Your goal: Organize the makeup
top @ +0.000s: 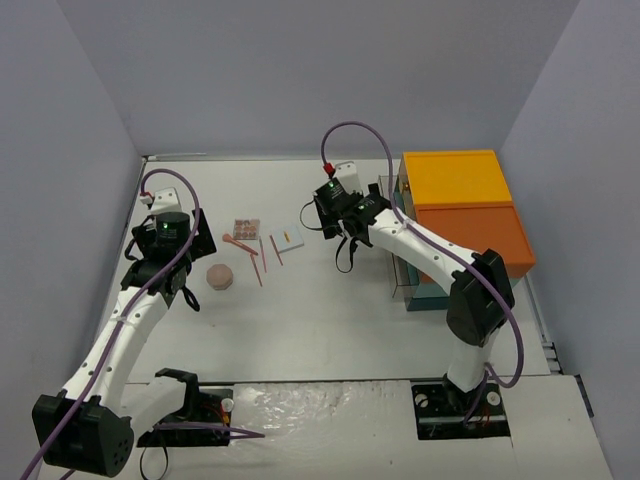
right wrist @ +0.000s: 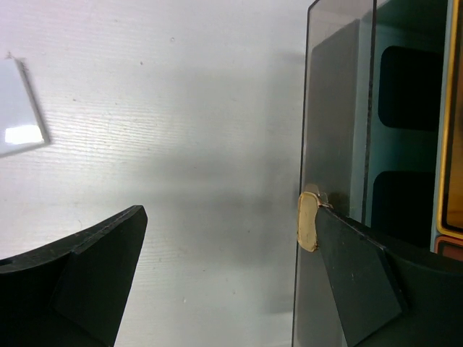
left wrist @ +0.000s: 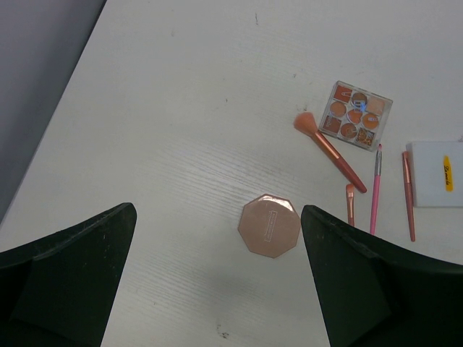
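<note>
Two hands, both spread wide, nothing gripped. Left hand (left wrist: pixel 217 211) hangs above the desk (left wrist: pixel 181 94), with the pink compact (left wrist: pixel 269 225) lying flat near it, untouched. Past the compact lie a palette (left wrist: pixel 356 115), a brush (left wrist: pixel 330 150) with its bristles just beside the palette, three thin pencils (left wrist: pixel 375 189) roughly side by side, and a white card (left wrist: pixel 437 173). All sit well apart from the box (top: pixel 465 205). Right hand (right wrist: pixel 230 211) is at the box's clear panel (right wrist: pixel 336 108). One finger (right wrist: pixel 358 282) is at a gold tab (right wrist: pixel 308 220) on the panel's edge; contact cannot be confirmed.
</note>
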Robot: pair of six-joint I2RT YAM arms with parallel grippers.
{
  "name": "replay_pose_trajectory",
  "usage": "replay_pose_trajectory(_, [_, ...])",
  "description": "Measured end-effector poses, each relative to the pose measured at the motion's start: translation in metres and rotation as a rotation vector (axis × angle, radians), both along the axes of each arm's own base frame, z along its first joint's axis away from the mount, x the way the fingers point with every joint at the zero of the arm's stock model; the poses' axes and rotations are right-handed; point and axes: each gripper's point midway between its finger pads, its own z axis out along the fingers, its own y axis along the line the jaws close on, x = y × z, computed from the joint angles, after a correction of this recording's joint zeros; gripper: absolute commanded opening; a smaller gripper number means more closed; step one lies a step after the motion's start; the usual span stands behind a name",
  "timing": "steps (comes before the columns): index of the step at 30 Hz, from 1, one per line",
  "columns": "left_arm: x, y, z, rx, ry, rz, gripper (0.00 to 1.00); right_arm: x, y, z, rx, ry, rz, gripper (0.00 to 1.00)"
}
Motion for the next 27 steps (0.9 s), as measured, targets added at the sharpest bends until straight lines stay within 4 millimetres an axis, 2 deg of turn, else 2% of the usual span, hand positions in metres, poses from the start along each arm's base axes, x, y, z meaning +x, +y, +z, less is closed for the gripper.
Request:
replay_pose_trajectory(4, [0.0, 0.0, 0.0, 0.0, 0.0, 0.0, 0.97, 0.001, -0.001, 0.016, 0.006, -0.03, -0.005, 1.0])
replay_pose_trajectory(9, [0.0, 0.0, 0.0, 0.0, 0.0, 0.0, 0.97, 0.005, -0.018, 0.027, 0.017, -0.047, -0.041, 1.0])
replay_pose_trajectory(13, [0.0, 0.0, 0.0, 0.0, 0.0, 0.0, 0.97, 0.01, -0.048, 0.016, 0.008, -0.017, -0.103, 1.0])
replay_pose_trajectory(17, [0.0, -0.001, 0.0, -0.003, 0.001, -0.004, 0.97, 0.005, -0.062, -0.012, 0.029, 0.059, -0.11, 1.0])
replay_pose_trajectory(21, [0.0, -0.001, 0.0, -0.004, 0.001, -0.006, 0.97, -0.006, -0.05, -0.03, 0.074, 0.123, -0.057, 0.98])
replay_pose_trajectory(27, [0.001, -0.002, -0.001, -0.007, 0.004, -0.011, 0.97, -0.013, -0.016, -0.029, 0.127, 0.127, 0.041, 0.98])
